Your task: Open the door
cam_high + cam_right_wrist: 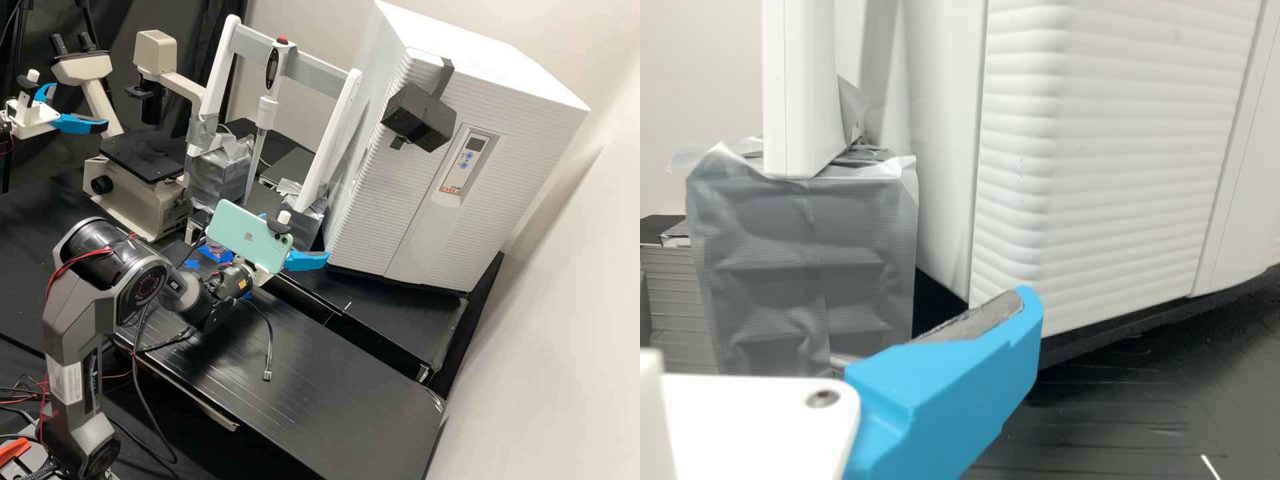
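The tool point(302, 238) is spread, nothing gripped — the door point(375, 193) is set just ahead, its lower corner nearest one fingertip point(1025, 300).

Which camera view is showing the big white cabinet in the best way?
The high view is best: it shows the white cabinet nearly whole, with its top, its front and the small control panel. The wrist view shows a lower corner of it from close by, with the ribs of the front.
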